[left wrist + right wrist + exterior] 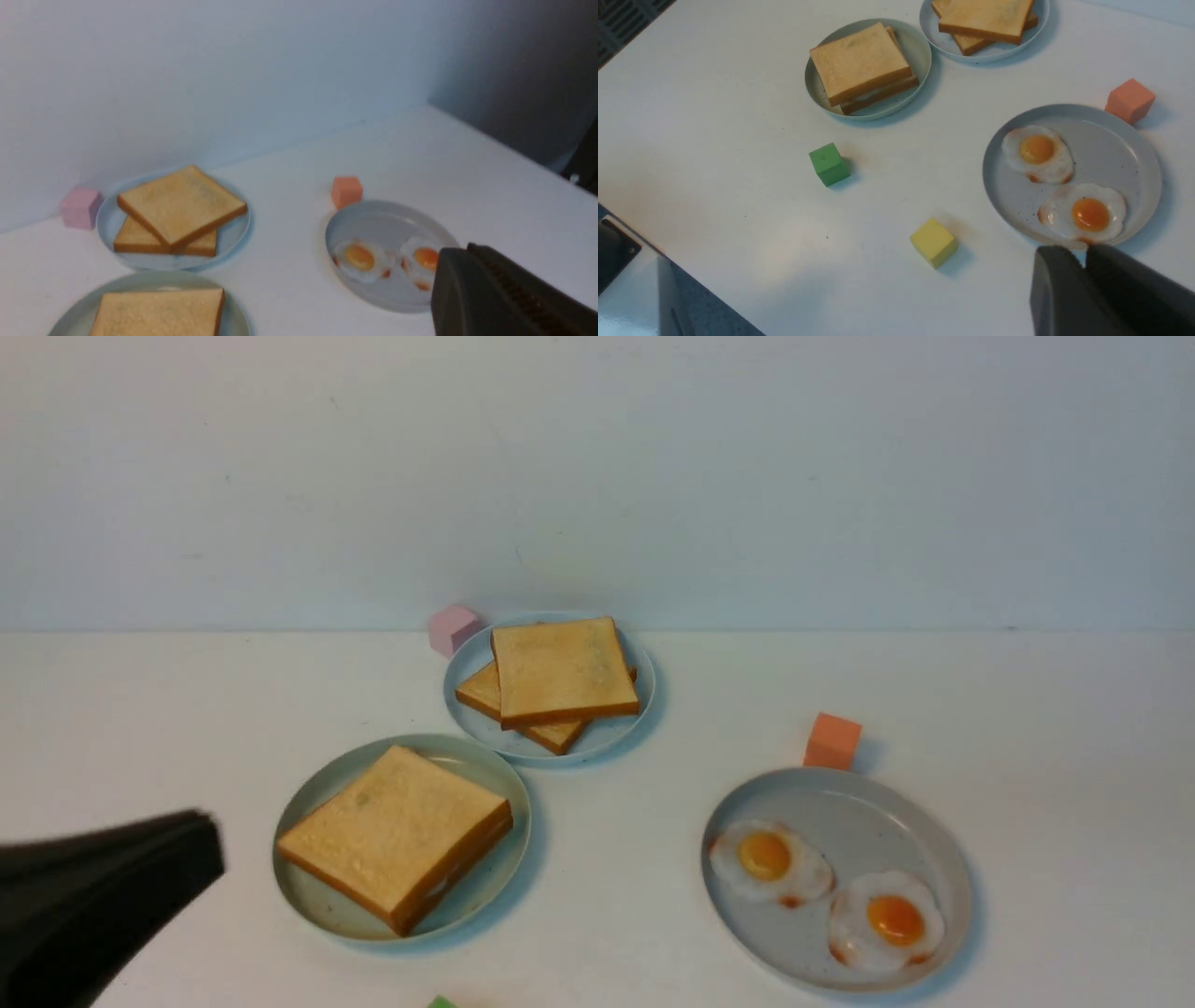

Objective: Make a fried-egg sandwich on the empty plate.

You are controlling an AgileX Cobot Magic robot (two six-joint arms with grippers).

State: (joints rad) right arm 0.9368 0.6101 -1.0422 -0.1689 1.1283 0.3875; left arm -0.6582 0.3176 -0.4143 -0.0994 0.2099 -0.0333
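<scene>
The fried-egg sandwich (397, 835) lies on the mint-green plate (471, 767), front left: two toast slices with a thin white edge of egg showing between them. It also shows in the right wrist view (861, 65) on that plate (920, 58), and partly in the left wrist view (159, 312). My left gripper (211, 845) is shut and empty, hovering left of the plate; its fingers are pressed together in its wrist view (455, 255). My right gripper (1083, 254) is part open and empty, just short of the grey-blue plate's near rim, and is out of the front view.
Two bare toast slices (560, 677) lie on a speckled pale-blue plate (607, 737) at the back. The grey-blue plate (840, 803) at the right holds two fried eggs (770, 861). Around them stand a pink cube (453, 628), an orange cube (833, 740), a green cube (828, 164) and a yellow cube (934, 241).
</scene>
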